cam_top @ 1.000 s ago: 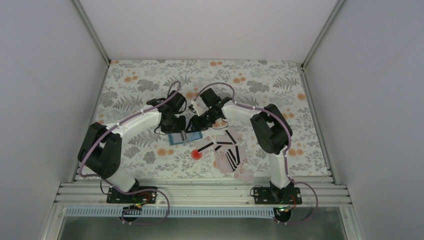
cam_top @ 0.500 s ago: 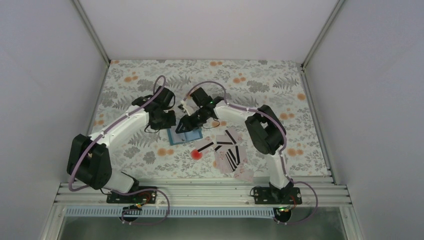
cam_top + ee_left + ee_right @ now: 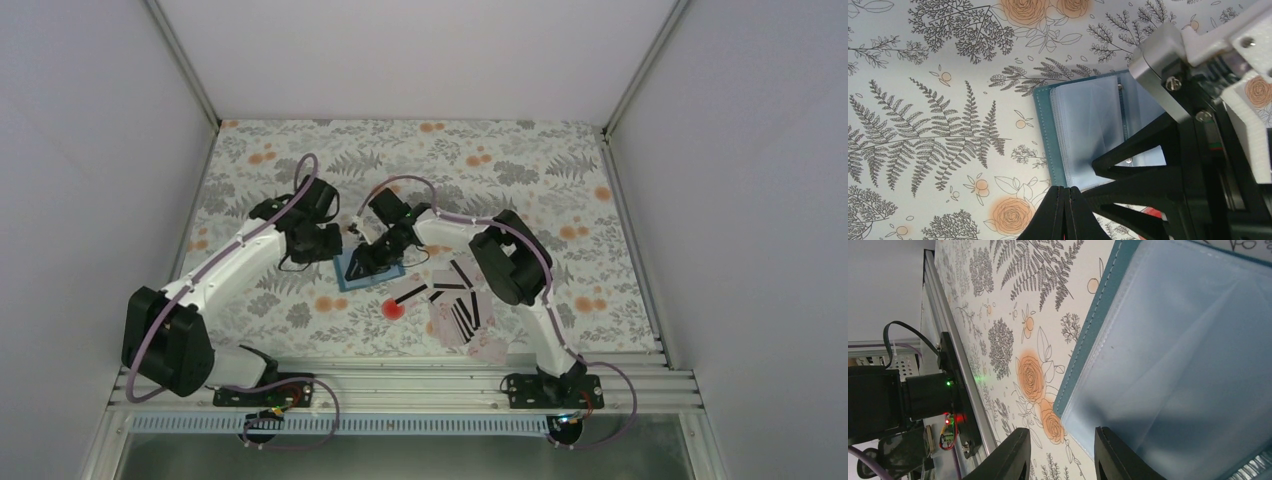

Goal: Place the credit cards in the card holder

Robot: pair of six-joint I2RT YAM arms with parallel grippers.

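The card holder [image 3: 362, 272] lies open on the flowered cloth, a blue cover with clear inner sleeves [image 3: 1083, 130]. My left gripper [image 3: 1066, 194] is shut and empty, its tips hovering just off the holder's left edge [image 3: 337, 255]. My right gripper [image 3: 370, 262] hangs over the holder with its jaws open; one finger [image 3: 1110, 452] is above a clear sleeve, the other above the cloth, and the holder's corner [image 3: 1073, 400] shows between them. Several credit cards [image 3: 455, 300], pale with black stripes, lie fanned out to the right of the holder, with one [image 3: 411, 294] nearer it.
A round red spot [image 3: 393, 308] sits on the cloth just below the holder. Another pale card [image 3: 488, 348] lies near the front rail [image 3: 400, 385]. Grey walls close in the cloth on three sides.
The left arm has drawn back to the left, off the holder. The right gripper has slid left and forward over the open holder. Neither gripper's jaws changed.
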